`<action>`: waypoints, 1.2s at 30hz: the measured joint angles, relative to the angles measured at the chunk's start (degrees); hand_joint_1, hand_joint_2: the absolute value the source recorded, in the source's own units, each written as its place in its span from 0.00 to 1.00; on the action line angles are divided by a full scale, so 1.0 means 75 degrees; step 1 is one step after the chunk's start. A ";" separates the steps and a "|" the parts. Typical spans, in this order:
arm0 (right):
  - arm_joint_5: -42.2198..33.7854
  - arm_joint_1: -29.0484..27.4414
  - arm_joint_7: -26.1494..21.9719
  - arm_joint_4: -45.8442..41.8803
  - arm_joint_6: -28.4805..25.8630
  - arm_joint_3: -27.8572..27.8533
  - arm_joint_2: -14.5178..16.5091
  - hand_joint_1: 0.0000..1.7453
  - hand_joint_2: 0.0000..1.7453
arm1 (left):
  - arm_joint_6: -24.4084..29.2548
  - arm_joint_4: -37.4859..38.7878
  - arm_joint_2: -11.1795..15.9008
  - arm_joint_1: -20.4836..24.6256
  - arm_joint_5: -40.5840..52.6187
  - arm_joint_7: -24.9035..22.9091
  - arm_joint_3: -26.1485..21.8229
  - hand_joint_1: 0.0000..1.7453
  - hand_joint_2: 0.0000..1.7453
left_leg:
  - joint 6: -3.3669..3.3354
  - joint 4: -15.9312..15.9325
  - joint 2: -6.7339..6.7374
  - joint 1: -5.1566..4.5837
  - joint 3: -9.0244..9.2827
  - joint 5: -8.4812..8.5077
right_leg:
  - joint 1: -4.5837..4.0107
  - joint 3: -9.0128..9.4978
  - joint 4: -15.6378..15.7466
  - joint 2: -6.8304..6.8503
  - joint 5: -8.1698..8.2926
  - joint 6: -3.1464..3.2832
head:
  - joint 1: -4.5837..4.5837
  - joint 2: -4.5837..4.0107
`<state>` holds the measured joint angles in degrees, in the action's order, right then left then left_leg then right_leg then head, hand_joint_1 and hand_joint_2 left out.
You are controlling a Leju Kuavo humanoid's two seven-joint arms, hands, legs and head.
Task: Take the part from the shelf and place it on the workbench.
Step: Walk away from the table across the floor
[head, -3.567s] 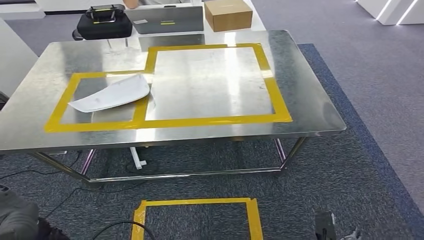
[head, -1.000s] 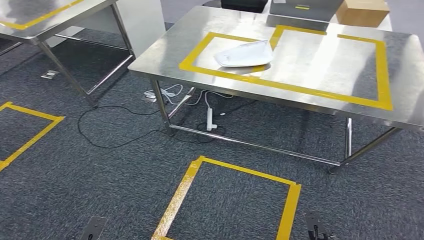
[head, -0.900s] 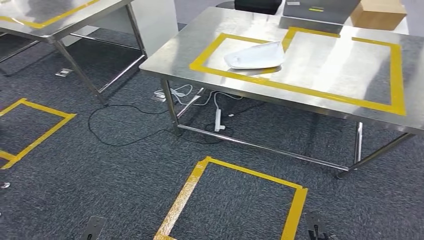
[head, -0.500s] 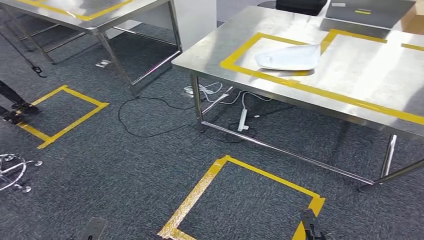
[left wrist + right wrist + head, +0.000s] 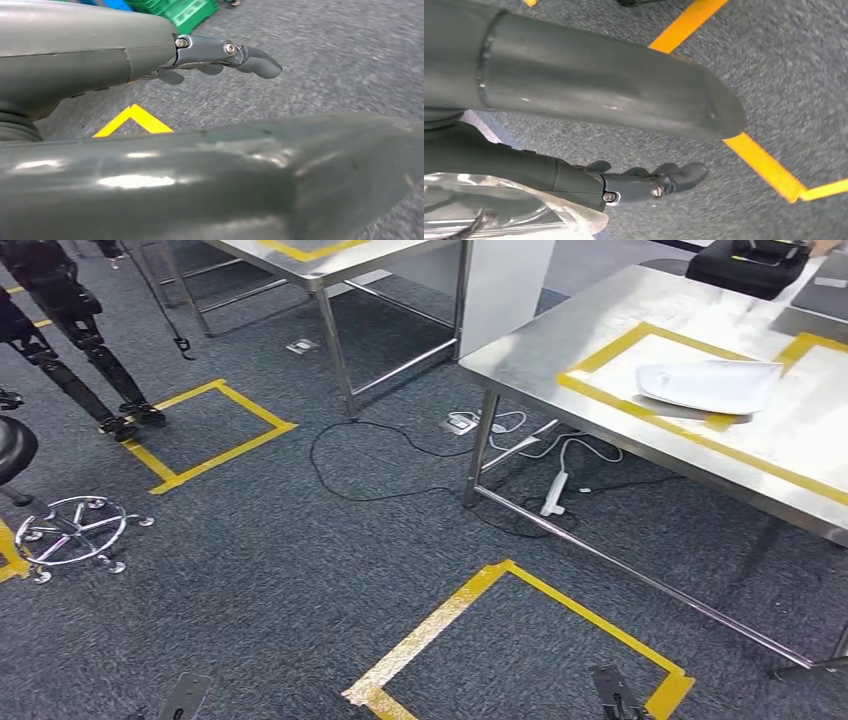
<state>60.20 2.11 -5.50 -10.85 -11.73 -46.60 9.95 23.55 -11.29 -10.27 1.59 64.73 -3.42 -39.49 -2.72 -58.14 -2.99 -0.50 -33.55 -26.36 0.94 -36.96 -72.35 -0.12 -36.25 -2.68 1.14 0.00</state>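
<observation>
The white part (image 5: 712,386) lies on the steel workbench (image 5: 560,345) at the far right, inside a yellow taped outline (image 5: 640,405) on its top, with a black case (image 5: 752,262) behind its far edge; a second steel table (image 5: 330,262) stands at the far middle, a white panel (image 5: 512,290) between the two; cables and a white power strip (image 5: 553,494) trail on the grey carpet under the workbench's near-left leg; a yellow taped square (image 5: 520,640) marks the floor near the middle, another (image 5: 205,430) lies further left; a chrome stool base (image 5: 75,532) sits at the left edge, and the black legs of another robot (image 5: 70,335) stand at the far left; the left hand (image 5: 220,57) hangs over the carpet with fingers extended and holding nothing; the right hand (image 5: 639,182) likewise hangs with fingers apart and empty, beside a crumpled clear plastic film (image 5: 499,210).
</observation>
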 joint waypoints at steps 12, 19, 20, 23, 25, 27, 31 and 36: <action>-0.0058 0.0003 -0.0475 0.0009 0.0211 -0.0003 -0.0006 0.00 0.00 | 0.0184 0.0002 0.0103 0.0096 -0.1275 0.0714 -0.0942 0.00 0.00 | 0.0397 -0.1543 0.0218 0.0053 -0.0819 -0.0736 | 0.0014 0.0981 0.2103 0.0085 0.0910 0.0323 | -0.0089 0.0000; -0.0004 0.0087 -0.0570 0.0009 0.0203 0.0014 -0.0011 0.00 0.00 | 0.0096 0.0004 0.0055 0.0118 -0.1286 0.0629 -0.1025 0.00 0.00 | 0.0442 -0.0321 0.0840 0.0119 -0.0130 -0.0029 | -0.0032 0.1115 0.2085 0.0800 0.0733 0.0158 | -0.0099 0.0000; 0.0001 0.0108 -0.0572 0.0009 0.0201 0.0021 -0.0013 0.00 0.00 | 0.0076 0.0006 0.0032 0.0128 -0.1304 0.0603 -0.1045 0.00 0.00 | 0.0393 -0.0152 0.0929 0.0081 -0.0056 -0.0040 | -0.0050 0.1118 0.2084 0.0878 0.0701 0.0111 | -0.0093 0.0000; 0.0005 0.0175 -0.0567 0.0009 0.0199 0.0035 -0.0018 0.00 0.00 | 0.0041 0.0010 -0.0017 0.0092 -0.1344 0.0584 -0.1112 0.00 0.00 | 0.0213 -0.0090 0.0742 0.0030 -0.0070 -0.0058 | -0.0022 0.1194 0.2085 0.0974 0.0628 -0.0016 | -0.0065 0.0000; 0.0020 0.0192 -0.0549 0.0012 0.0208 0.0045 -0.0031 0.00 0.00 | 0.0041 0.0013 -0.0040 0.0089 -0.1347 0.0597 -0.1136 0.00 0.00 | 0.0096 -0.0041 0.0578 0.0052 -0.0064 -0.0018 | 0.0019 0.1019 0.1676 0.0560 0.0339 -0.0059 | -0.0033 0.0000; 0.0076 0.0160 -0.0505 0.0019 0.0229 0.0076 -0.0050 0.00 0.00 | 0.0050 0.0014 -0.0053 0.0126 -0.1357 0.0678 -0.1161 0.00 0.00 | 0.0021 -0.0031 0.0390 0.0056 -0.0061 -0.0011 | 0.0030 0.0514 0.0668 0.0130 -0.0129 -0.0052 | 0.0011 0.0000; 0.0141 0.0111 -0.0469 0.0027 0.0228 0.0114 -0.0093 0.00 0.00 | 0.0057 0.0014 -0.0065 0.0132 -0.1323 0.0840 -0.1187 0.00 0.00 | 0.0001 -0.0038 -0.0077 0.0014 -0.0017 -0.0024 | 0.0014 0.0005 0.0138 -0.0020 0.0127 0.0014 | 0.0023 0.0000; 0.0141 0.0122 -0.0567 0.0030 0.0205 0.0138 -0.0137 0.00 0.00 | 0.0060 0.0015 -0.0096 0.0143 -0.1154 0.0673 -0.1187 0.00 0.00 | 0.0128 -0.0084 -0.0576 0.0032 -0.0071 -0.0021 | 0.0037 0.0710 0.1887 -0.0659 0.0917 0.0111 | 0.0015 0.0000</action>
<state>61.26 3.03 -9.75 -10.62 -10.19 -45.57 8.92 24.00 -11.18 -10.99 2.66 56.07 1.63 -48.39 -1.77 -58.77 -7.32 -0.25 -34.08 -26.52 1.22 -31.64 -58.20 -5.07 -29.37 -1.85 1.25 0.00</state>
